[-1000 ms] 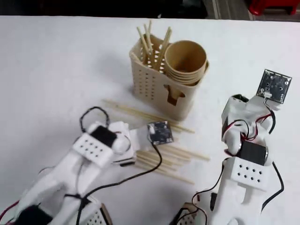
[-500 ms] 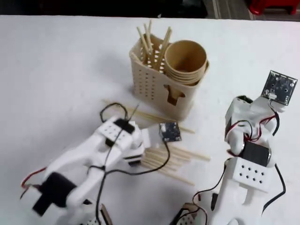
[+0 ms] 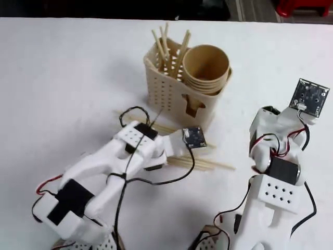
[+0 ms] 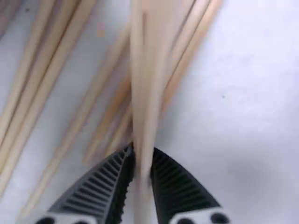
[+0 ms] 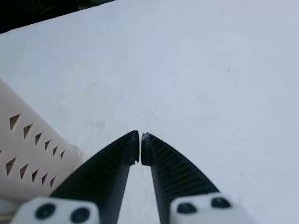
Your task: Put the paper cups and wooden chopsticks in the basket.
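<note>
The left claw (image 4: 142,163) is pinched down on wooden chopsticks (image 4: 147,70) near one end. It looks like a pair squeezed between the ribbed jaws, though the blur makes one or two hard to call. Beneath them, more loose sticks (image 4: 51,79) lie fanned on the white surface (image 3: 62,67). The wrist view gives at least six, and an exact tally is out of reach. From above, the left arm (image 3: 130,156) sits low over that pile, just in front of the basket (image 3: 166,99), with a few stick ends (image 3: 213,165) poking out beside it.

Over to the basket: paper cups (image 3: 206,65) nested in one stack, four or five rims by the look of it. Every cup in sight is in that stack. About five upright chopsticks (image 3: 167,41) lean in the compartment beside them.

The right claw (image 5: 140,148) hangs closed near the basket's wall, tips touching, nothing in it.

On handling, a judgement: these sticks are light, stiff and smooth, so an end grip lets them swing or slip. A hold nearer the middle would be steadier, and a thin pair may scissor apart under the squeeze.
</note>
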{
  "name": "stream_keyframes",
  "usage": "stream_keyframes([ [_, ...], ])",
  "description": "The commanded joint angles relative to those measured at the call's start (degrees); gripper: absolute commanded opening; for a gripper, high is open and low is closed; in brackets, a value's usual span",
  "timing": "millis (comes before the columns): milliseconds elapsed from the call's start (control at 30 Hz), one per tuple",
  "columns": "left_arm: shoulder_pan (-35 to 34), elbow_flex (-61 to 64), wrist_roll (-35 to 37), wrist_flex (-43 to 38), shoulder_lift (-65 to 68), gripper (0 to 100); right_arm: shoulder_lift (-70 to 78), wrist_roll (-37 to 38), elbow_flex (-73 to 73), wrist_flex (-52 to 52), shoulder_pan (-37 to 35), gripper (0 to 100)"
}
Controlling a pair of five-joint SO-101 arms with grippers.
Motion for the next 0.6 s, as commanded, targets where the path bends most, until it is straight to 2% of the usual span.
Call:
stream_keyframes([
  [0,0.0,-3.0,1.1,3.6,0.1,2,0.0,-0.1,-0.3,-1.1,0.4,1.9],
  [167,0.0,-5.5,1.2,10.6,-3.7,2,0.0,-0.1,-0.3,-1.1,0.4,1.9],
  [567,0.0,-5.6,0.4,26.3,-28.3,2,0.0,-0.1,-0.3,-1.1,0.4,1.9],
])
